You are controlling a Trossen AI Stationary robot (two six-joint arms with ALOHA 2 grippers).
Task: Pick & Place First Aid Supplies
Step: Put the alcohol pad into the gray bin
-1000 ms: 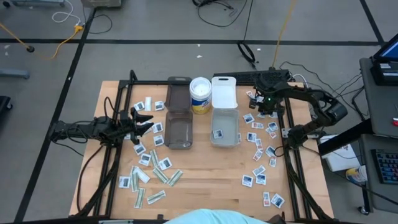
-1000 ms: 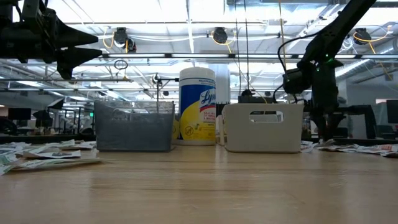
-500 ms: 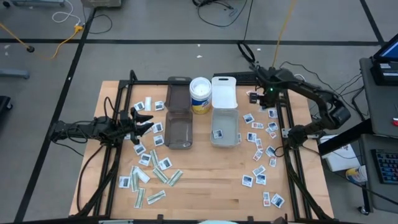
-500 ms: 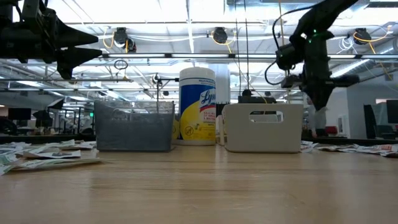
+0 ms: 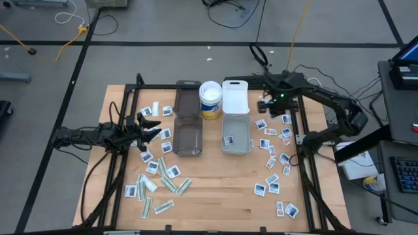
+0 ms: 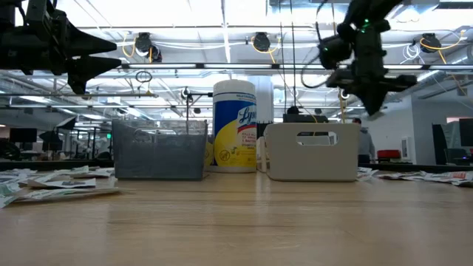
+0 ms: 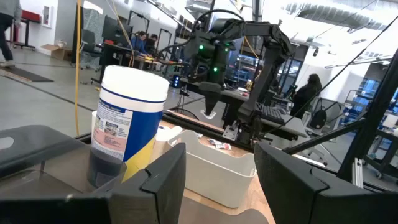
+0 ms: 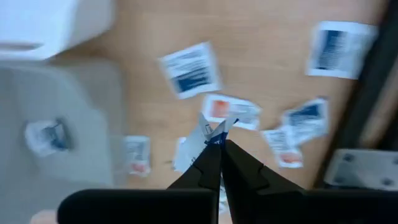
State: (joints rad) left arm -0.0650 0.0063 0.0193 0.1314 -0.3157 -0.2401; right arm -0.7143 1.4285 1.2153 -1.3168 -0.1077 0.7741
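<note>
- The right gripper [image 5: 264, 103] hangs in the air just beside the far right corner of the clear bin [image 5: 236, 134], above the scattered packets on the right side of the table [image 5: 215, 186]
- In its wrist view the two dark fingertips [image 8: 217, 149] are pressed together and pinch a small white packet [image 8: 210, 130] by one edge; the packet sticks out past the tips
- In the low view this gripper [image 6: 367, 103] is well above the table top, higher than the white-looking bin [image 6: 312, 151]
- The left gripper [image 5: 151, 127] waits over the left part of the table, near the smoky bin [image 5: 187, 136], with its fingers spread and nothing between them
- Many first aid packets [image 5: 271, 140] lie loose on the wood to the right of the clear bin, white squares with dark print
- More packets and narrow pale strips [image 5: 160, 179] lie to the left of and in front of the smoky bin
- One packet [image 5: 228, 140] lies inside the clear bin
- A wipes canister [image 5: 210, 99] stands upright between the two bins' open lids, at the far side
</note>
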